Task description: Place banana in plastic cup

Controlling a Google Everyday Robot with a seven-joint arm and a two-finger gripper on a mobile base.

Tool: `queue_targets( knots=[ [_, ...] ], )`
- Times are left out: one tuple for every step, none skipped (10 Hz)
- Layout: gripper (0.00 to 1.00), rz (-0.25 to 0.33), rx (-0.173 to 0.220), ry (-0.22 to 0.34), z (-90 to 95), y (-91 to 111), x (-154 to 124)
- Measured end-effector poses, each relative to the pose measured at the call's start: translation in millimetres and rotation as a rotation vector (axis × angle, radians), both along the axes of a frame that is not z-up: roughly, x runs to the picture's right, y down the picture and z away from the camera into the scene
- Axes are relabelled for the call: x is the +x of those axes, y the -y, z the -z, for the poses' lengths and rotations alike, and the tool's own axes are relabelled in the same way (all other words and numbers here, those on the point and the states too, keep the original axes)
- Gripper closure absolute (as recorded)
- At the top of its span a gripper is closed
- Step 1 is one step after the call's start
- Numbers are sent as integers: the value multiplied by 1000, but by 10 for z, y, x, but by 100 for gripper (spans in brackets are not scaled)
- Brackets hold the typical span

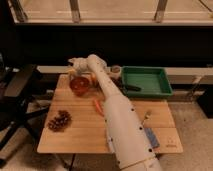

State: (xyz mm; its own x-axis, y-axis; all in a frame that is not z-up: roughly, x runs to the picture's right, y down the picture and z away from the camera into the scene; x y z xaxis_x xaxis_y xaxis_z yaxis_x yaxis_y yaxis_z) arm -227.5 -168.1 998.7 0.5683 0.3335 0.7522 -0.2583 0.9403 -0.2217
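My gripper [75,64] is at the back left of the wooden table [75,137], just behind the red-orange bowl [80,86]. A pale shape sits right at the gripper; I cannot tell whether it is the banana. No banana shows anywhere else on the table. A small cup [116,71] stands at the back of the table, right of my arm [112,107] and left of the green tray. A round yellow-red fruit [93,80] lies beside the bowl, partly hidden by the arm.
A green tray [145,81] stands at the back right. A slim orange carrot [98,106] lies mid-table beside the arm. A dark cluster of grapes [59,121] lies front left. A blue object [152,137] lies front right. A black chair [20,92] stands on the left.
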Motion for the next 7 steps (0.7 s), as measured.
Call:
queue_targets(
  knots=[
    [73,7,0,-5,-12,-20,0],
    [81,9,-1,-9,-15,-31,9],
    [93,7,3,-17,-6,-41,16],
    [99,0,11,-29,6,-32,61],
    [100,-8,22,-37,31,-15,95],
    [100,-22,37,-47,81,20,143],
    [100,-45,49,-39,156,76,193]
  ],
)
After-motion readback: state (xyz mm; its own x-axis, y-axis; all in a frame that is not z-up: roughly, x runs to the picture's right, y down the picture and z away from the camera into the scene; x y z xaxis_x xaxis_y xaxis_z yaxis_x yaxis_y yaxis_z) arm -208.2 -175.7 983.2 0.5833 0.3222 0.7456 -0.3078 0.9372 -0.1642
